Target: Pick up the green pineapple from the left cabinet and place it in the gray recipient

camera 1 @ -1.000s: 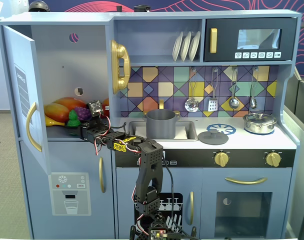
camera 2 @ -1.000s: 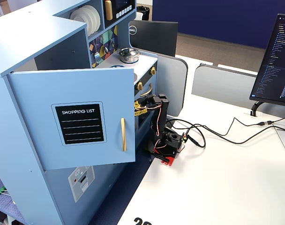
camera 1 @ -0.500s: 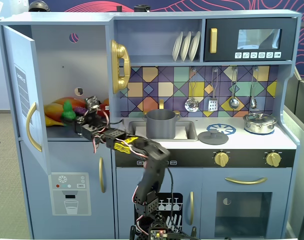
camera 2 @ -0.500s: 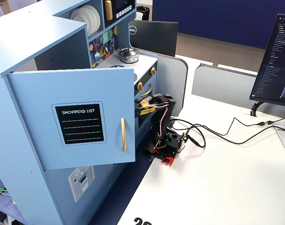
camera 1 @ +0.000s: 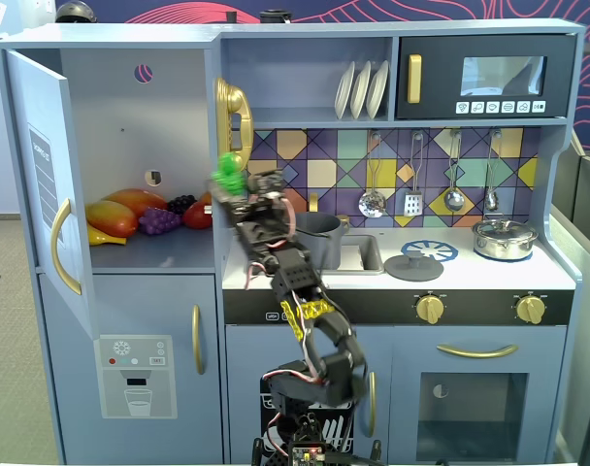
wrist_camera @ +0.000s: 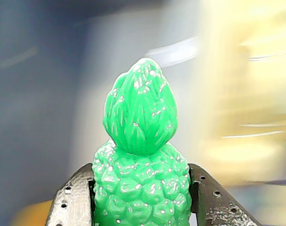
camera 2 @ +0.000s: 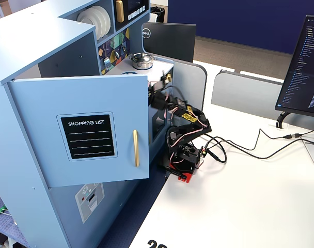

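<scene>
So the grab part looks done: the fingers (wrist_camera: 142,197) are closed snug on the green pineapple (wrist_camera: 140,155), one on each side of its bumpy body with the leafy top poking out past them (the wrist view is basically all pineapple, background is a blur). In a fixed view the green pineapple (camera 1: 227,177) is up in the air, out of the left cabinet (camera 1: 130,146) and right about at the cabinet's front edge by the gold phone (camera 1: 231,126).

What's left is the carry and the drop. The gray recipient (camera 1: 312,239) sits in the sink, lower than the fingers and off to their right in that view, not far at all. I'd guess the arm needs to swing right, get over the rim, then let go.

The mango (camera 1: 115,216) and grapes (camera 1: 159,221) lie on the shelf to the left of the fingers.
</scene>
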Action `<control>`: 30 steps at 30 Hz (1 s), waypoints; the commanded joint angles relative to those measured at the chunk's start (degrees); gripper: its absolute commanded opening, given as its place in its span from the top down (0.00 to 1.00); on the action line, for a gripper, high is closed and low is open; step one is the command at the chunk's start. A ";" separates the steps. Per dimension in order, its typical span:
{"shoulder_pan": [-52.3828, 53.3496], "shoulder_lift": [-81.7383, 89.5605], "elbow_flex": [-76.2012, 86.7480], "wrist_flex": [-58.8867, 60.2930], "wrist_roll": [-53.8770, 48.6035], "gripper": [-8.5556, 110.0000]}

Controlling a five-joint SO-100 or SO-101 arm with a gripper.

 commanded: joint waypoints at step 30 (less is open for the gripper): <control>31.20 -44.21 -36.83 20.65 3.08 0.65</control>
